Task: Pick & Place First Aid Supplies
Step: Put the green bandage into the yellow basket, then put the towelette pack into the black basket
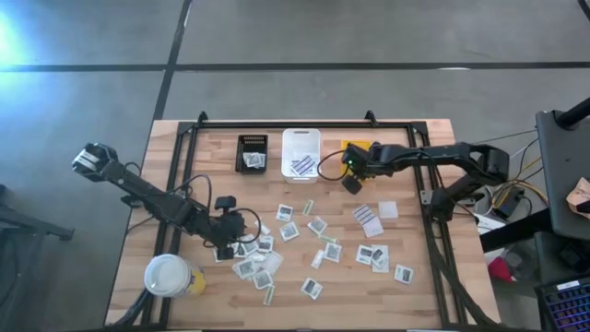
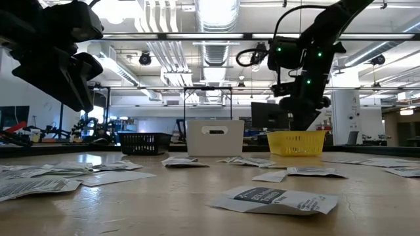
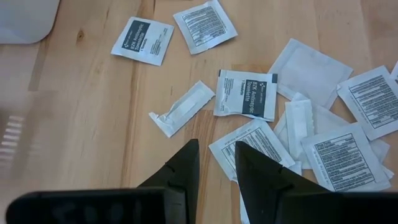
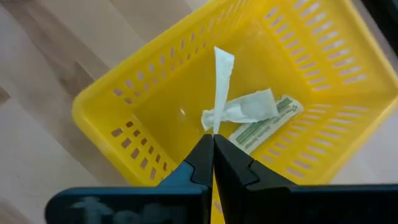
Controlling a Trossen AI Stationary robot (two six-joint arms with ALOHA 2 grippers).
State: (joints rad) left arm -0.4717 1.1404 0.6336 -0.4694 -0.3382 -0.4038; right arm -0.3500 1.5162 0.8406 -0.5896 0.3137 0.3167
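Planks of pale wood make up the table, which has a black frame around its far edge and sides and stands on a grey concrete floor crossed by dark seams. Beyond the far edge, the low view shows a large workshop hall with ceiling ducts, bright strip lights, and benches with monitors.

The right gripper hangs above the yellow bin at the table's far side, its fingers pressed together on the lower end of a narrow pale strip that stands up from the tips. Below the fingers, on the bin's floor, lie a crumpled white packet and a green-printed strip. To one side of this gripper sit the white bin, with blue-striped packets in it, and beyond that the black bin, also holding packets.

The left gripper hovers low over the near-left heap of packets, fingers slightly apart with nothing between them. A white packet with printed text lies right under its tips; just ahead are a packet with a dark label and a narrow white strip. More packets are scattered across the boards between the 2 arms. A white-lidded cup stands at the near-left corner, close in front of the left arm.
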